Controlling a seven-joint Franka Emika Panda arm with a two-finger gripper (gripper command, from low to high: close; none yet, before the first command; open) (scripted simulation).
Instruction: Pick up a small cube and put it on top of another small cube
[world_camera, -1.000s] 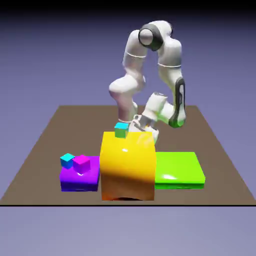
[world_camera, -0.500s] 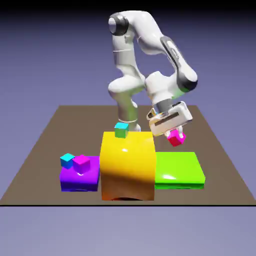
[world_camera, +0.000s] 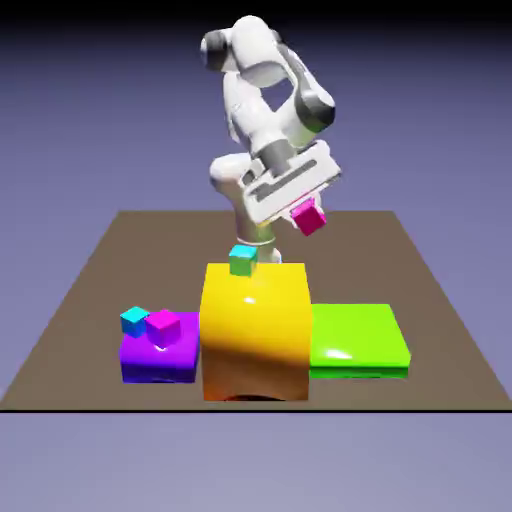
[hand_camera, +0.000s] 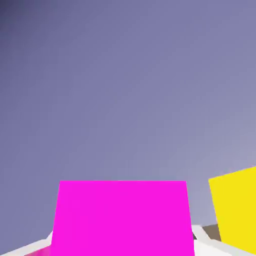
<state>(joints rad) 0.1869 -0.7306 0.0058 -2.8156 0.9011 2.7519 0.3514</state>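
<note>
In the hand view the pink cube (hand_camera: 122, 217) is filling the lower middle and covering the finger tips, so neither pad is showing; its bottom is running off the frame. At that view's right edge a corner of the yellow block (hand_camera: 235, 207) is being cut off, and the rest is plain backdrop. In the exterior view the gripper (world_camera: 303, 212) is showing mostly as a white body, and the fingers themselves are too small to make out. No writing or labels are showing anywhere.

The jaws are sitting closed on the pink cube (world_camera: 309, 217), with only the cube's width between them. The cube is hanging in the air, tilted, above the yellow block's (world_camera: 255, 330) far right corner and clear of everything below.

A teal cube (world_camera: 242, 260) is resting on the yellow block's back edge. A cyan cube (world_camera: 134, 320) and a magenta cube (world_camera: 163, 326) are sitting side by side on the purple block (world_camera: 158, 360). The green block (world_camera: 358, 342) is lying against the yellow block on the exterior view's right.
</note>
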